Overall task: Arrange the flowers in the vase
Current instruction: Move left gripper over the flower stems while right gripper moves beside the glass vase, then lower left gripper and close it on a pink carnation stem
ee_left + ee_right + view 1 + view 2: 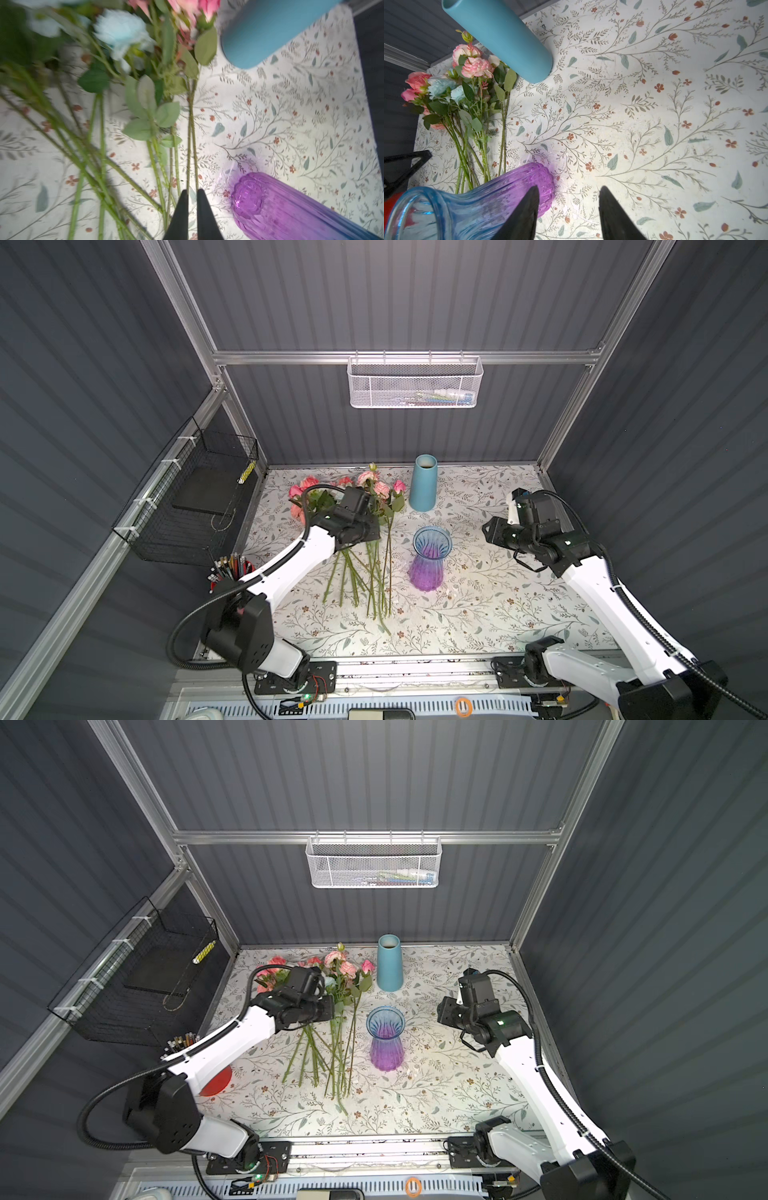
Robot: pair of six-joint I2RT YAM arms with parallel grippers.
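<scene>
Grip off: left gripper [192,190], nearly closed and empty, hovers above the thin green flower stems [189,133] below the leaves; right gripper [570,188], half-open and empty, waits near ribbed purple-blue glass vase [430,560].

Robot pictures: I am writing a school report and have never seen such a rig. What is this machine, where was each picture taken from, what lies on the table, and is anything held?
It is two white robot arms, a left arm and a right arm, each ending in a two-fingered tool. Two pictures look down from overhead, side by side; two come from cameras on the wrists. On the flowered table lie long-stemmed flowers, beside an upright purple-blue glass vase with a teal vase behind it. The left tool has its jaws nearly closed, empty above the thin stems. The right tool hangs open and empty, apart from the glass vase.
</scene>
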